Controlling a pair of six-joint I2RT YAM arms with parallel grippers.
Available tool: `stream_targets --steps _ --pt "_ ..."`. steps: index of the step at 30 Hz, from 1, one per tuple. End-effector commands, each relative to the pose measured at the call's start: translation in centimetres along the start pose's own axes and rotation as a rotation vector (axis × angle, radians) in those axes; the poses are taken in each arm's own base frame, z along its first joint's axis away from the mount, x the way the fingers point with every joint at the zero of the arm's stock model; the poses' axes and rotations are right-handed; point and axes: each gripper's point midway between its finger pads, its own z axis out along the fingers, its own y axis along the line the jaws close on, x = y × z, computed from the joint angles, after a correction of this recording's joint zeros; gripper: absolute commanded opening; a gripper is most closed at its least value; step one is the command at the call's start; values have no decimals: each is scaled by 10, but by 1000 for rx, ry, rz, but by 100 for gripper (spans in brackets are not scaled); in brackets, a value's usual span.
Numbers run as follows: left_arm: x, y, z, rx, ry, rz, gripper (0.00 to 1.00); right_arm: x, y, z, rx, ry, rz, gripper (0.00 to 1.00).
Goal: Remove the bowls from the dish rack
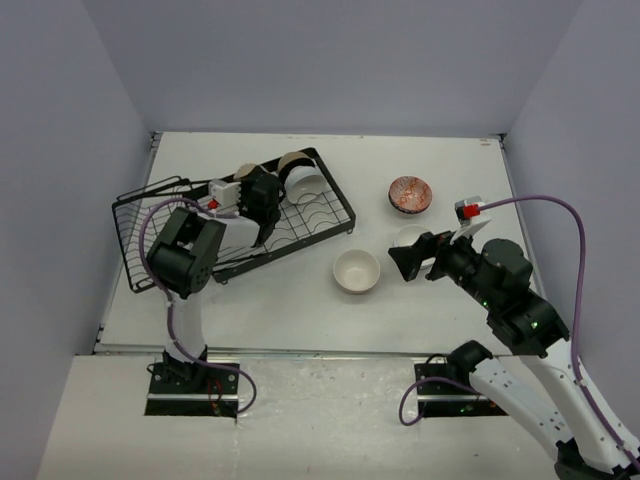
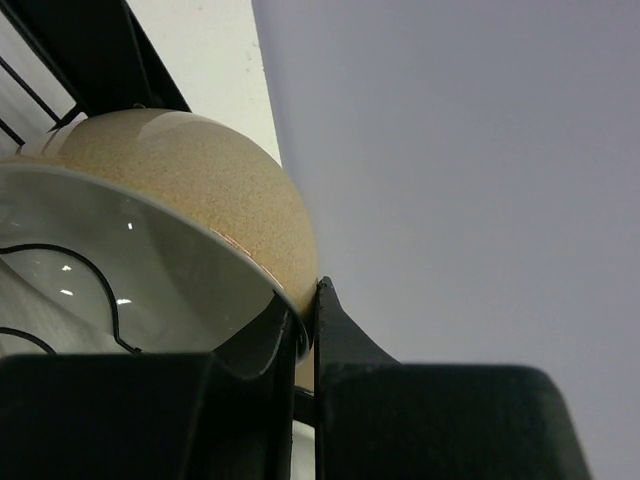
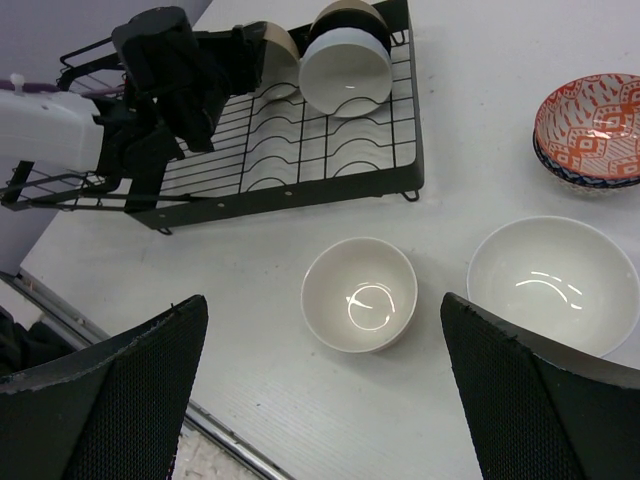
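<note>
Rim of beige bowl [image 2: 200, 190] pinched between shut fingers of left hand [image 2: 305, 320], bowl on edge inside dish rack [image 1: 330, 215] at far left of bench [image 1: 300, 310]. Beside it in rack: white bowl [image 3: 345, 70], black-lined bowl [image 3: 348, 18] behind. Right hand [image 1: 408, 262] spread wide, holding nothing, above bench. Out of rack, upright: small white bowl [image 1: 356, 271], larger white bowl [image 3: 555, 280], patterned bowl [image 1: 410, 195].

Overhead view, wrist close-ups, dish rack [image 1: 338, 190] shared

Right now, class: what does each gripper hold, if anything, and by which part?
The left gripper pinches a beige bowl by its rim, in the dish rack. The right gripper is open and holds nothing.
</note>
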Motion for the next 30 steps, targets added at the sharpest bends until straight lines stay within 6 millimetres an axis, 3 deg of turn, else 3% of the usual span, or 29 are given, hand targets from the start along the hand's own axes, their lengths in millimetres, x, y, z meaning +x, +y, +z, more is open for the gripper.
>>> stream_targets --steps 1,6,14,23,30 --pt "-25 -30 -7 168 -84 57 0 -6 6 1 -31 -25 -18 99" --pt "-22 -47 -13 307 -70 38 0 -5 6 2 -31 -23 -18 99" --pt "-14 -75 -18 389 -46 65 0 -5 6 2 -33 -21 -20 99" --pt "-8 -114 -38 543 -43 208 0 -5 6 1 -30 -22 -20 99" --pt "-1 -117 -42 595 -40 318 0 -4 6 1 -32 -19 -20 99"
